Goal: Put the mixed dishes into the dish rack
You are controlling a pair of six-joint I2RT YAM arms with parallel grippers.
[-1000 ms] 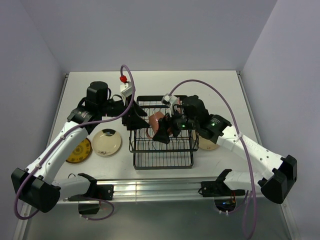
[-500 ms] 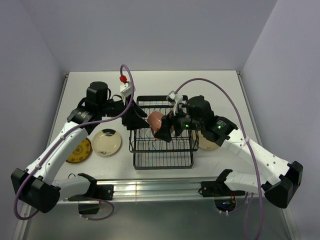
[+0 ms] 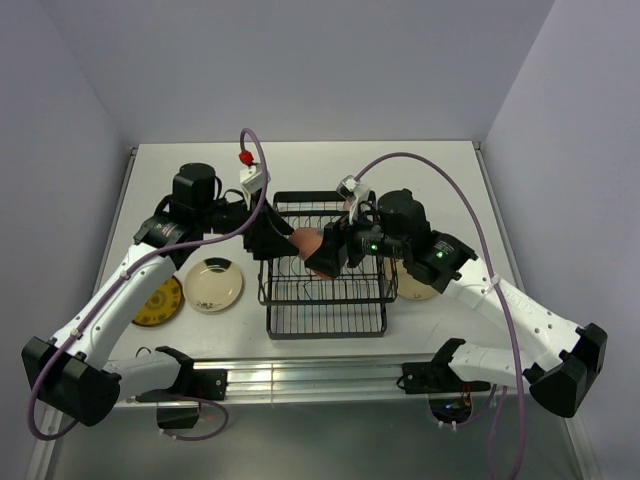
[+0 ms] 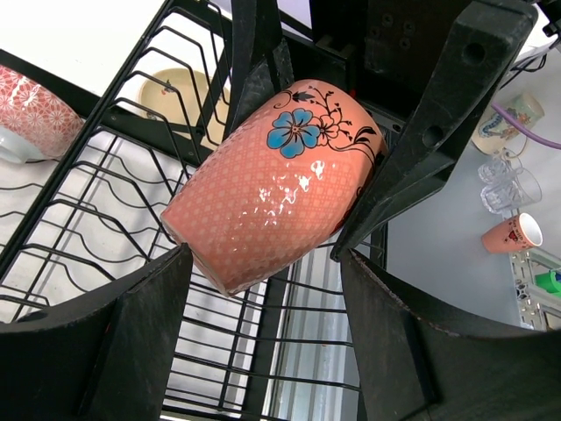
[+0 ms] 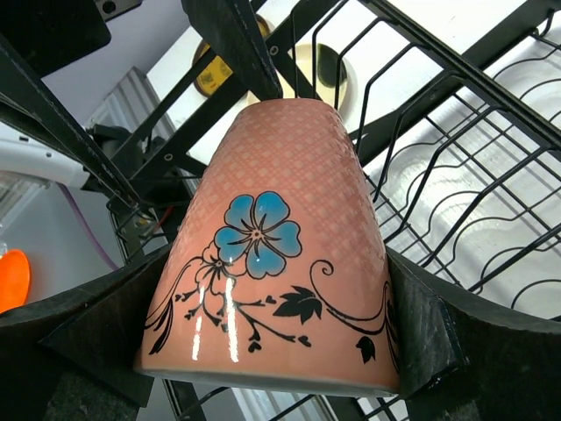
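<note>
Right claw (image 5: 273,298) clamps one pinkish mug (image 4: 276,180) above one dish rack (image 3: 325,312); left claw (image 4: 263,281) spread, apparently not touching.

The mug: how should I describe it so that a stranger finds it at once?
Find the black wire dish rack in the middle of the table. Over it, the right gripper holds the mug tilted. Its salmon-pink surface with a blue flower and black vines sets it apart from the cream plate and the yellow plate left of the rack.
</note>
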